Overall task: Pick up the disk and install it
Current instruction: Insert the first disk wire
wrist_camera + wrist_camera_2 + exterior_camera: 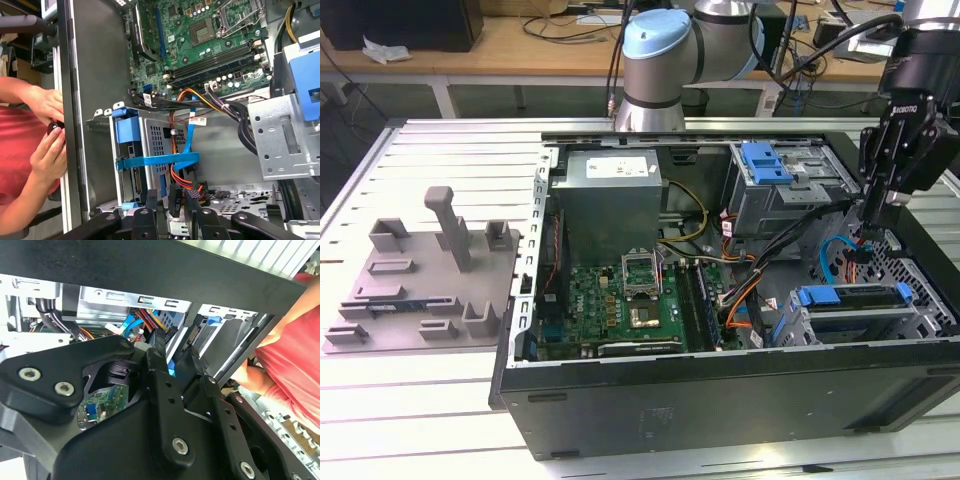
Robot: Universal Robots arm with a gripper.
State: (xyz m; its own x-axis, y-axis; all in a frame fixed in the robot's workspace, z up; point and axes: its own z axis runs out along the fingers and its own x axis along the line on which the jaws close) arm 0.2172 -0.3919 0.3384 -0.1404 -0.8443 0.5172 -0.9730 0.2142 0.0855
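The gripper point(873, 236), its hold impossible to tell, is poised in the computer case point(720, 400) at the exterior view's right, where cables point(842, 262) should be avoided and the disk kept square.

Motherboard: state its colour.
The motherboard is green, seen best in the first wrist view.

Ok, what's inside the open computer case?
In the computer case: a green motherboard, a grey power supply, silver drive cages with blue tabs, and coloured cables. The gripper hangs by the cages. Their metal walls cover whatever is in them.
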